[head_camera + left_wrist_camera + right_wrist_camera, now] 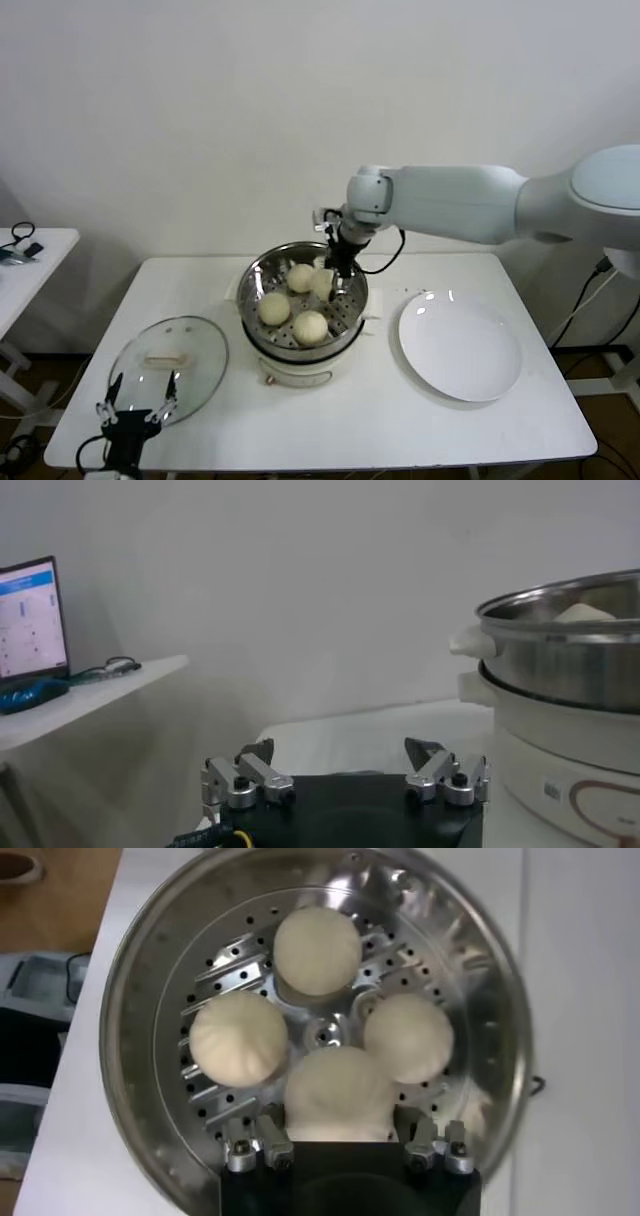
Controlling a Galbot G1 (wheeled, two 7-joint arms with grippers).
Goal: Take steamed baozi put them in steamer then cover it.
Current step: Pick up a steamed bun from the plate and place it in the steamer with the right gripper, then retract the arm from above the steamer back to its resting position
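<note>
Left end effector [138, 395]: lower left of the head view, at the front edge of the table [470, 430]; fingers spread wide with nothing between them. Its tips overlap the near rim of the lid in that view, but they are above it, not touching.
Glass lid [170, 366]: lies flat on the table at lower left, just beside the steamer, its cream bar handle [166, 357] facing up.
Steamer [254, 280]: centre of the head view, a shiny perforated basket on a white electric pot base [300, 370]. In the left wrist view it fills the right edge of the frame, and the top of one bun shows above its rim.
Baozi: all four are inside the basket. Three sit free: one at the left [274, 308], one at the front [310, 327], one at the back [300, 277].
Fourth baozi [322, 284]: at the right side of the basket, between the fingers of the right end effector.
Right end effector [336, 272]: reaches down into the basket from the upper right, closed on the fourth baozi [337, 1093], which fills the gap between the fingers in the right wrist view.
White plate [460, 347]: right of the steamer on the table, apart from it.
</note>
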